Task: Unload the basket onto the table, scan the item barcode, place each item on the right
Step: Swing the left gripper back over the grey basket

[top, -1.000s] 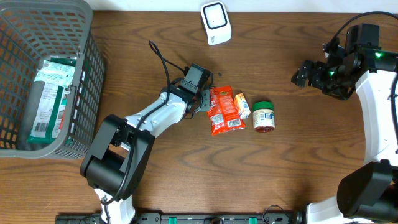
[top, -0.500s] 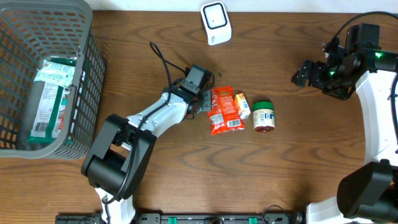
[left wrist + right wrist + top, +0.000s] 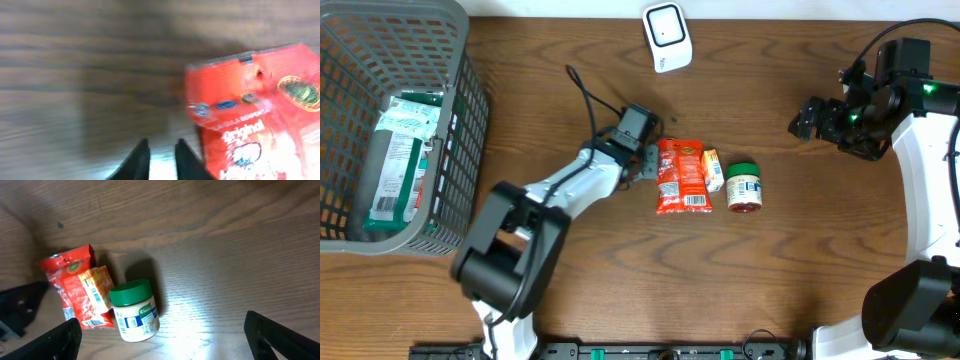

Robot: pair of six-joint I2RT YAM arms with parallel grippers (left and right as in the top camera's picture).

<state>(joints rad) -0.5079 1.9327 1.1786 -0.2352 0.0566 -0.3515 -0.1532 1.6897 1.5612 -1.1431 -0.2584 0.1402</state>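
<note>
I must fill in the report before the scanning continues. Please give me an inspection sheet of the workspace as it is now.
Surface: wooden table, no spill seen.
Job's things: red pouch lying flat; orange packet between it and the green-lidded jar; white scanner at the far edge.
Clutter: grey basket at one end, holding packets.
Grippers: left gripper beside the pouch, fingers slightly apart, holding nothing; right gripper wide open, empty, away from the items.
Cables: black cable looping above the left arm.
Surroundings: nothing seen.
</note>
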